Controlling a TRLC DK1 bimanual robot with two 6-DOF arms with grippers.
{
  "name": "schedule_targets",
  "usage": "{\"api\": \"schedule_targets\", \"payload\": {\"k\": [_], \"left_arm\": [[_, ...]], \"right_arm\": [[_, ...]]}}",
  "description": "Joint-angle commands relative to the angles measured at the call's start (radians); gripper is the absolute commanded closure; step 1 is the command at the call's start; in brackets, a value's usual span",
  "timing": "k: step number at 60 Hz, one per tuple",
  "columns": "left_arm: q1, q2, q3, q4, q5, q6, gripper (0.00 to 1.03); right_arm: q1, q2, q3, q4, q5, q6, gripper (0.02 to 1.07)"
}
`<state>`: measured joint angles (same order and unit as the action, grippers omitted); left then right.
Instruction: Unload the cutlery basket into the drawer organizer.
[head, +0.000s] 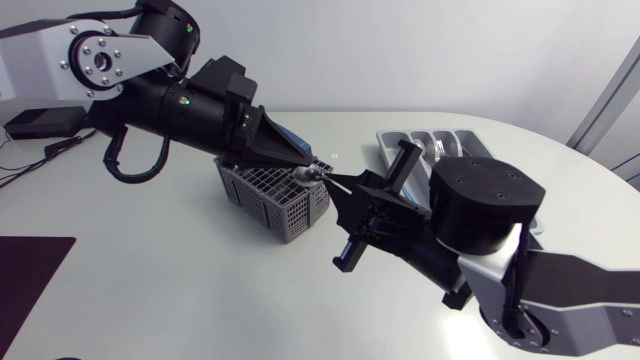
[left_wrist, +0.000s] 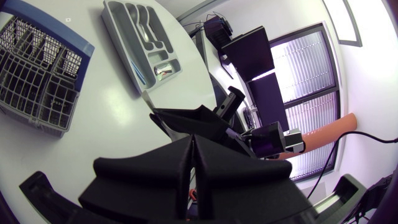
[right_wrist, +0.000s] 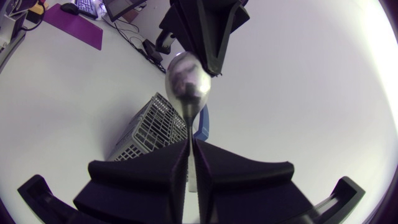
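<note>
Silver metal spoon (right_wrist: 186, 87): right fingers (right_wrist: 143, 180) clamp its handle, left fingers (right_wrist: 205, 31) pinch its bowl. Grey mesh basket (head: 275, 200) lies beneath them.

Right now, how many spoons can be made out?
1. The spoon hangs above the cutlery basket, its handle in the right gripper, bowl at the left gripper. Cutlery in the drawer organizer is too small to sort.

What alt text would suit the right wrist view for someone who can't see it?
The right claw grips a shiny spoon by its handle, while the left claw meets the bowl from ahead. Beneath the spoon, a grey cutlery basket stands on the white table.
</note>
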<state>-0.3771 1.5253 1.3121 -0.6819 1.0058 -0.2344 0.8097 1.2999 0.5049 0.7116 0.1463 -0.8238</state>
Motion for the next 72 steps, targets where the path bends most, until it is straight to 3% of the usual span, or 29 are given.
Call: {"api": "schedule_targets", "payload": {"k": [1, 6, 8, 13, 17, 21, 29, 38, 44, 62, 72], "left_arm": [[-0.008, -0.013, -0.005, -0.001, 0.025, 0.012, 1.0], [-0.008, -0.011, -0.005, 0.001, 0.025, 0.009, 0.99], [-0.006, -0.013, -0.004, 0.001, 0.025, 0.007, 0.91], [0.004, -0.013, 0.01, 0.001, 0.025, 0.006, 0.61], [0.021, -0.014, 0.024, 0.001, 0.024, 0.001, 0.45], [0.038, -0.02, 0.038, -0.001, 0.024, -0.003, 0.36], [0.073, -0.056, 0.064, -0.005, 0.013, -0.011, 0.34], [0.038, -0.137, 0.076, -0.018, -0.205, 0.132, 0.31], [0.017, -0.113, 0.121, -0.116, -0.262, 0.276, 0.31], [-0.023, -0.07, 0.138, -0.186, -0.22, 0.273, 0.32], [-0.068, -0.073, 0.119, -0.182, -0.217, 0.362, 0.32]], "right_arm": [[0.002, -0.011, -0.012, 0.012, 0.009, -0.008, 0.99], [0.003, -0.011, -0.014, 0.012, 0.009, -0.008, 0.99], [0.003, -0.013, -0.016, 0.012, 0.009, -0.006, 0.99], [0.0, -0.017, -0.017, 0.012, 0.009, -0.006, 0.99], [-0.001, -0.024, -0.023, 0.012, 0.009, -0.006, 0.99], [-0.004, -0.03, -0.029, 0.012, 0.009, -0.006, 0.99], [-0.032, -0.044, -0.04, 0.017, 0.013, -0.014, 0.99], [-0.061, -0.051, -0.049, 0.037, 0.024, -0.044, 0.99], [-0.069, -0.059, -0.051, 0.042, 0.026, -0.054, 0.99], [-0.067, -0.05, -0.068, 0.127, 0.111, -0.117, 0.99], [-0.064, -0.056, -0.08, 0.127, 0.11, -0.14, 0.99]]}}
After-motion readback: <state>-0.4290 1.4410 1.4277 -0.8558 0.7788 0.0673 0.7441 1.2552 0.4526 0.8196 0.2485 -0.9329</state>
